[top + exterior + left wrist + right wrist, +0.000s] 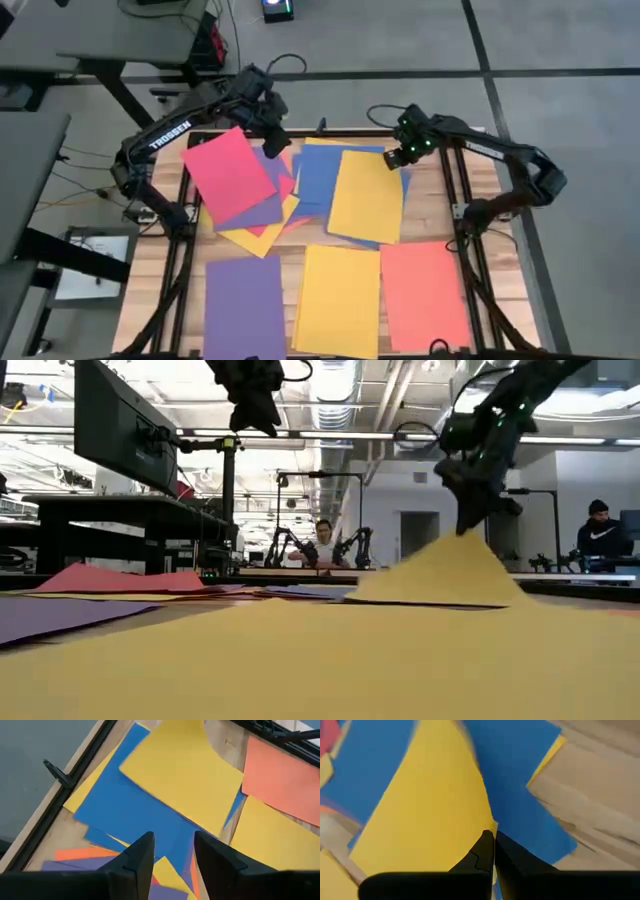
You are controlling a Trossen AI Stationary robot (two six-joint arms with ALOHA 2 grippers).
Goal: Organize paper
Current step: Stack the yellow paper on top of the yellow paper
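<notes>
Now my right tool (pixel 493 851) pinches the yellow sheet (pixel 366 195) by its far corner, lifting it off the blue paper (pixel 318 176); my left tool (pixel 172 851) hovers open above the desk (pixel 432 200).

The right gripper (pixel 397 157) has its fingers pinched together on the far corner of a yellow sheet (pixel 366 196), which rises into a tent beneath them in the low view, so the space directly under those fingers is taken. Beside those fingers, blue sheets (pixel 520 780) cover the wooden table (pixel 600 785), whose bare boards show just past the blue edge. The left gripper (pixel 172 857) hangs with its fingers parted, an open gap between them and free air below; under it the overlapping pile of blue, orange and purple paper (pixel 130 815) lies flat. The dark table frame rail (pixel 75 775) runs just beyond the pile.
</notes>
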